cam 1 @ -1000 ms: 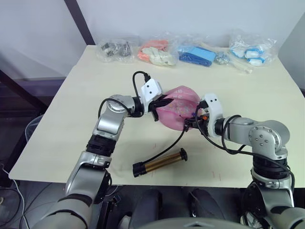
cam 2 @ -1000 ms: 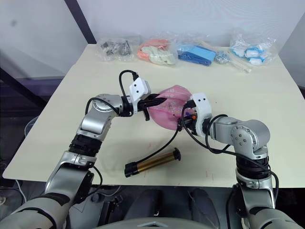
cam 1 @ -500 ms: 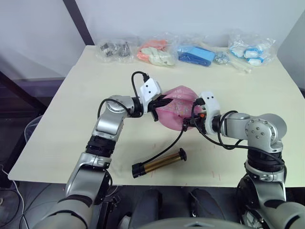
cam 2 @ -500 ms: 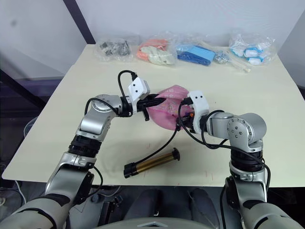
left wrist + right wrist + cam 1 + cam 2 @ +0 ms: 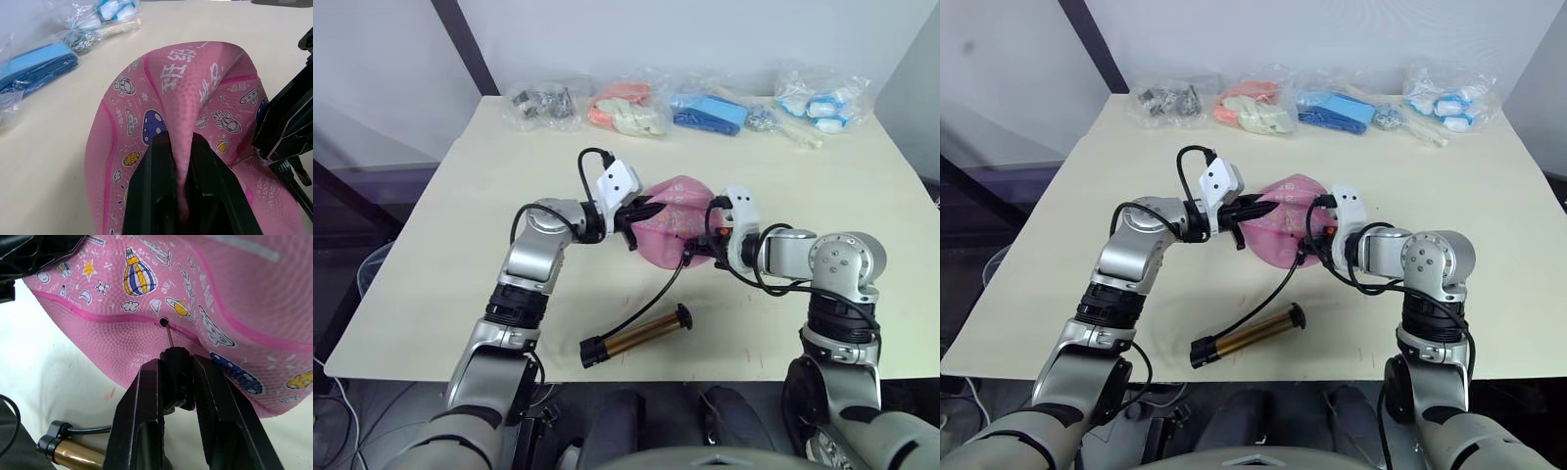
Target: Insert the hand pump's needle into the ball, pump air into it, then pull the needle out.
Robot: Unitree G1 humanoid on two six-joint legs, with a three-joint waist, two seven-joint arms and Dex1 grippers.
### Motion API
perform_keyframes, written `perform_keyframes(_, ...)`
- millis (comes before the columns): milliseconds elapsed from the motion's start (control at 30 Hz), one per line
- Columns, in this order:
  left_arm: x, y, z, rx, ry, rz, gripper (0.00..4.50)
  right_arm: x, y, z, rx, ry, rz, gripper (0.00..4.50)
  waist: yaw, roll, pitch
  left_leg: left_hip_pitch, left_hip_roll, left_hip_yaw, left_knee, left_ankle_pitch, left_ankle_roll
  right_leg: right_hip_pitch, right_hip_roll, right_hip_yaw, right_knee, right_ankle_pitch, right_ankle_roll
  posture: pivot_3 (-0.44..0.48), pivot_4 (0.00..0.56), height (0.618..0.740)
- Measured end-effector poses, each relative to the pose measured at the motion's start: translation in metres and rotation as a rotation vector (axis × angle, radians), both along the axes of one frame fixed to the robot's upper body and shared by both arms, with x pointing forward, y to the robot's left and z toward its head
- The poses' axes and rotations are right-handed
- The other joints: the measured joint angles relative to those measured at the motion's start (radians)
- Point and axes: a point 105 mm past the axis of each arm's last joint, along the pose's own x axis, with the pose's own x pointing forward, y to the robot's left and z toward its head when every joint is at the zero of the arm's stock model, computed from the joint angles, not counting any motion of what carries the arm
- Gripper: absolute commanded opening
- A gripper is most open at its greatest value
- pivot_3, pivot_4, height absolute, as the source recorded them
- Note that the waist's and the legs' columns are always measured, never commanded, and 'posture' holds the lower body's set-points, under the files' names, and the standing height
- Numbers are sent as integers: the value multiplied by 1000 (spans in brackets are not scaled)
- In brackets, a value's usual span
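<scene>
Beige desk [image 5: 431, 294]: hand pump [image 5: 636, 335] lies near front edge, hose runs up to ball [image 5: 671, 230] at centre, clear bags [image 5: 626, 106] at far edge. Left tool [image 5: 176, 161] pinches a fold of ball. Right tool [image 5: 176, 382] holds needle [image 5: 168, 335] fitting, tip at valve hole; this detail comes from right wrist view. Step, I judge: inserting. Next: push straight in.

Your left pincer [image 5: 178, 161] was clamped on a fold of the ball [image 5: 195, 93], arm bent inward. Your right pincer [image 5: 177, 382] gripped the needle [image 5: 168, 335] fitting, forearm reaching in from the right.
</scene>
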Motion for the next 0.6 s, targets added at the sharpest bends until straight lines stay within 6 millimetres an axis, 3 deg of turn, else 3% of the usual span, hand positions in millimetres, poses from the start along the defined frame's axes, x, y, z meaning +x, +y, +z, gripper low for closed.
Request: perform_keyframes(600,9,5,-2,-17,89,116,6,9,17,1,-31,18,-56,310,-14,2,-5,3,0,1,-2,0,-1,0,1,1,1,0,0,0,150,740)
